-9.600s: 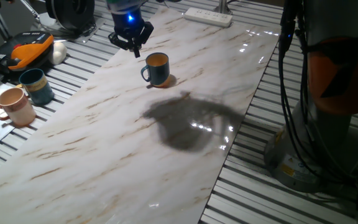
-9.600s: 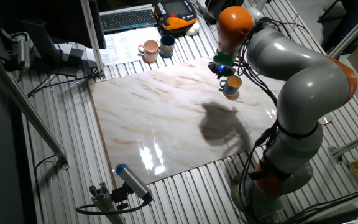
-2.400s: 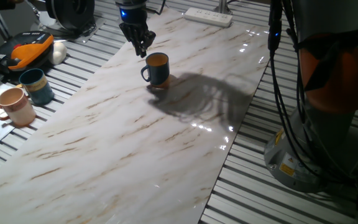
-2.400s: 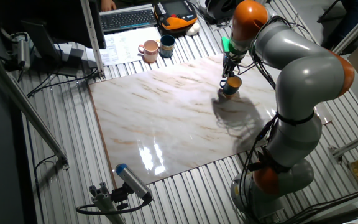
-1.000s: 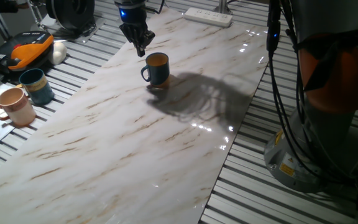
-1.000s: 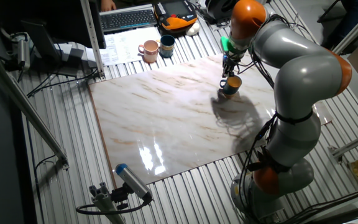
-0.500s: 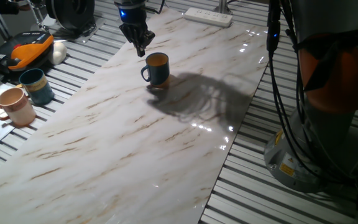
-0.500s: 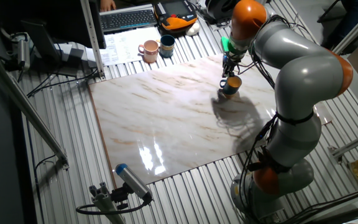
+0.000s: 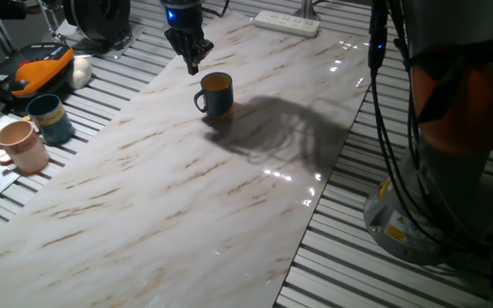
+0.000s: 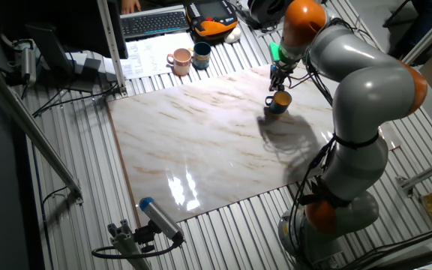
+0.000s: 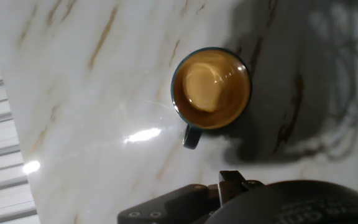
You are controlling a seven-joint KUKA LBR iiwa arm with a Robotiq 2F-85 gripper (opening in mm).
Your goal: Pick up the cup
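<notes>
None of the lifting was done: the cup (image 9: 216,93) stood upright on the marble surface (image 9: 161,188), ungrasped, with the gripper (image 9: 190,58) poised just above and beside its rim, jaws apparently clenched together, leaving descent, grasp and lift.

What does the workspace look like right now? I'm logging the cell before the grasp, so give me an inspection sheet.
Surface: marble-pattern board on a slatted table; glare and the arm's shadow on it.
Job's things: navy cup upright on the board, orange-tan inside, nothing seen in it, handle free.
Clutter: teal mug and pinkish-tan mug side by side off the board; orange-black device; power strip; keyboard.
Grippers: gripper above and beside the cup, not touching; jaws shut.
Cables: bundle hanging along the robot's base.
Surroundings: metal frame posts; papers.
</notes>
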